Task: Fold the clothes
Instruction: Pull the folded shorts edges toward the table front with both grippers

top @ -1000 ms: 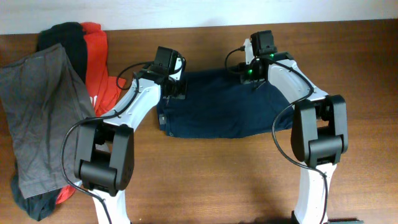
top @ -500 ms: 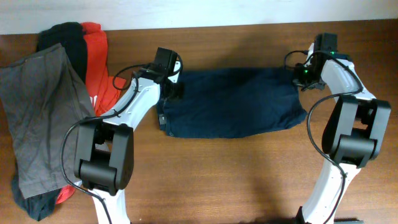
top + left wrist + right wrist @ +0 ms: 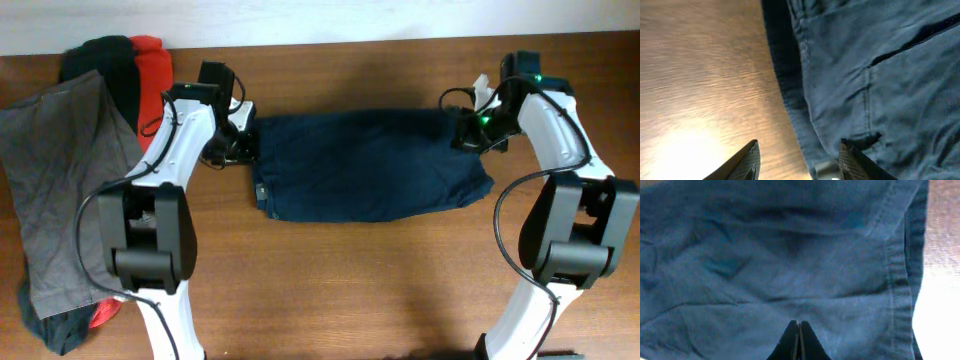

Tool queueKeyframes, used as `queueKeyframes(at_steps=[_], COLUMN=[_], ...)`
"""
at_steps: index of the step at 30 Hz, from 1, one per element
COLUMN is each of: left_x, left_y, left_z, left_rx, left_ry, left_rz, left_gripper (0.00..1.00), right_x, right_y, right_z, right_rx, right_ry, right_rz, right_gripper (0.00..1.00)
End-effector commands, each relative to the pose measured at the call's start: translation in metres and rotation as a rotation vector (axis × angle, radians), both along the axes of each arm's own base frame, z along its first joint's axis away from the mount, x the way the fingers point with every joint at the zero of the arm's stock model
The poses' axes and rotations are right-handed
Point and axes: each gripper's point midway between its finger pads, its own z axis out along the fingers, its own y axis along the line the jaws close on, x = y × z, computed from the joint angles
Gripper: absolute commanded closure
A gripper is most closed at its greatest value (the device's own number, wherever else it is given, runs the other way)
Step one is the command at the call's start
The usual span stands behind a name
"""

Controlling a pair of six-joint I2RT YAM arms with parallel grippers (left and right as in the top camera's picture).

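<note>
The dark navy-blue shorts [image 3: 370,165] lie folded flat across the middle of the table. My left gripper [image 3: 240,148] stands open at their left edge. In the left wrist view, one finger of the left gripper [image 3: 800,145] is over bare wood and the other over the shorts' hem [image 3: 880,75], with nothing held. My right gripper [image 3: 468,135] hovers over the shorts' right end. In the right wrist view its jaws [image 3: 799,325] are pressed shut above the blue fabric [image 3: 790,255], with no cloth between them.
A pile of other clothes lies at the far left: grey shorts [image 3: 60,190], a red-orange top [image 3: 155,90] and a black garment [image 3: 105,60]. Bare wooden table [image 3: 380,290] spreads in front of the navy shorts.
My left gripper has slid left off the shorts and opened. My right arm swung to the shorts' right end, and the fabric's right edge is now in view.
</note>
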Motion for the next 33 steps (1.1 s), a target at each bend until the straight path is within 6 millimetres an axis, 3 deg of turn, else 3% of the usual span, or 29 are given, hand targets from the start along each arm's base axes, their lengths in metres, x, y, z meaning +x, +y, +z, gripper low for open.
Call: queueKeyframes(at_steps=[1, 9, 14, 20, 25, 28, 30, 33], left_x=[-0.002, -0.006, -0.015, -0.017, -0.026, -0.026, -0.027, -0.027], left_y=[-0.014, -0.034, -0.032, -0.033, -0.065, -0.080, -0.083, -0.073], left_z=[-0.014, -0.022, -0.053, -0.060, -0.058, -0.058, -0.058, -0.057], left_rx=[-0.122, -0.243, -0.243, -0.247, -0.314, -0.313, -0.312, -0.312], left_ry=[0.036, 0.028, 0.110, 0.129, 0.141, 0.124, 0.125, 0.139], left_rz=[-0.067, -0.202, -0.194, -0.191, -0.242, -0.279, -0.285, -0.257], left_gripper=[0.47, 0.31, 0.31, 0.31, 0.31, 0.58, 0.95, 1.00], right_x=[-0.007, -0.008, -0.014, -0.013, -0.013, -0.014, -0.016, -0.016], right_y=[0.005, 0.005, 0.004, 0.001, 0.002, 0.002, 0.002, 0.006], right_z=[-0.017, -0.031, -0.041, -0.042, -0.048, -0.051, -0.053, -0.052], right_rx=[0.018, 0.015, 0.010, 0.002, 0.005, 0.006, 0.008, 0.027], right_ry=[0.022, 0.010, 0.024, 0.022, 0.034, 0.042, 0.050, 0.050], right_rz=[0.018, 0.018, 0.013, 0.010, 0.006, 0.006, 0.008, 0.012], right_gripper=[0.96, 0.96, 0.96, 0.96, 0.96, 0.96, 0.96, 0.96])
